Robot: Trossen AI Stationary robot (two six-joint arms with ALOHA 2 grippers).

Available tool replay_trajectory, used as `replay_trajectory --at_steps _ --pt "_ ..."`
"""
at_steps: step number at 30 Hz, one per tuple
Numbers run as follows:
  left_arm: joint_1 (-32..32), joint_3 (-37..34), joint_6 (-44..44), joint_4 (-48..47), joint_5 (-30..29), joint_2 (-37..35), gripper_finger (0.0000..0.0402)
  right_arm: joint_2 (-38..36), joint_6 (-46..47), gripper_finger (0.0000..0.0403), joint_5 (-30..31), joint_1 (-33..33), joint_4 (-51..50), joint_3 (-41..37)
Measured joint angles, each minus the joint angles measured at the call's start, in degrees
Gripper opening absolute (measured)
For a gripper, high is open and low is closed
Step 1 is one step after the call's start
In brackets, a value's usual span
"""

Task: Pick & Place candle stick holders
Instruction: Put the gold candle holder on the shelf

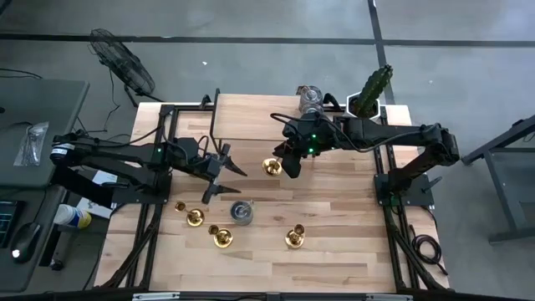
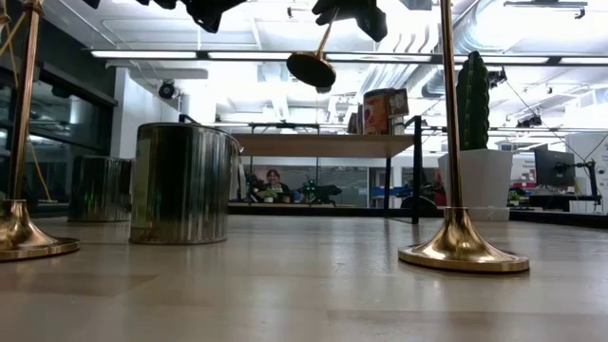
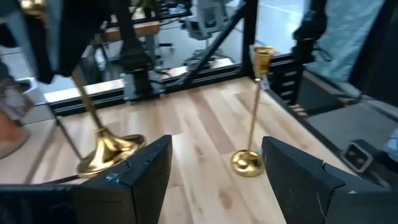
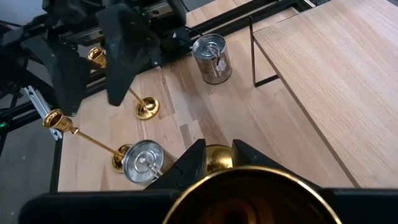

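Observation:
My right gripper (image 1: 287, 165) hangs over the table's middle, shut on a gold candle stick holder whose round base (image 1: 272, 167) points toward the table's left. In the low view that base (image 2: 312, 68) floats high above the wood. My left gripper (image 1: 224, 184) stands open in the air left of it, fingers (image 3: 143, 180) apart, nothing between them. Three more candle stick holders stand upright on their bases near the front: one (image 1: 195, 217), another (image 1: 221, 238) and a third (image 1: 294, 238), the last seen standing (image 3: 249, 162) in the left wrist view. My right gripper pinches the holder between its two fingers (image 4: 193, 163); gold metal (image 4: 217, 158) shows between the fingertips, and the gripper hides the exact spot. The fingers slant down from the table's right. The holder is lifted clear and tilted, base (image 3: 109, 149) lowest, stem (image 3: 84, 102) rising toward the gripper.
A silver-topped tin can (image 1: 242, 211) stands between the front holders; a second can (image 4: 211, 59) is beside the raised wooden board (image 1: 251, 117) at the back. A potted cactus (image 1: 372, 90) and a jar (image 1: 311, 99) sit at the far right.

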Motion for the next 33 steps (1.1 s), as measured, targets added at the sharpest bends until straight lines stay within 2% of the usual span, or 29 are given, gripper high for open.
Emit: replay_trajectory --at_steps 3,8,13,17,23,29,33 --pt "0.0 0.0 -1.33 -0.53 0.18 0.0 0.0243 0.0 -0.03 0.0061 -0.02 0.0 0.0 0.0" --pt "0.0 0.0 -2.72 0.4 -9.73 0.04 0.0243 0.0 -0.05 0.0061 -0.17 0.0 0.01 0.02" --pt "0.41 0.05 -2.2 8.6 -18.25 3.96 0.0243 0.0 -0.08 0.0061 -0.17 -0.01 1.11 -0.01" --pt "1.66 3.58 -3.34 8.34 -18.16 9.97 0.0243 0.0 -0.08 0.0061 -0.16 0.0 1.3 -0.01" --pt "1.68 13.06 -3.57 6.54 -22.8 19.58 0.0243 0.0 -0.08 0.0061 -0.09 0.0 1.29 -0.01" --pt "1.7 19.88 -5.14 0.39 -22.91 25.71 0.0243 0.0 -0.27 0.0061 -0.02 0.0 1.31 -0.01" --pt "1.68 21.07 -7.66 -0.37 -23.86 27.37 0.0239 0.0 -1.04 0.0061 -0.02 0.0 1.4 -0.01"
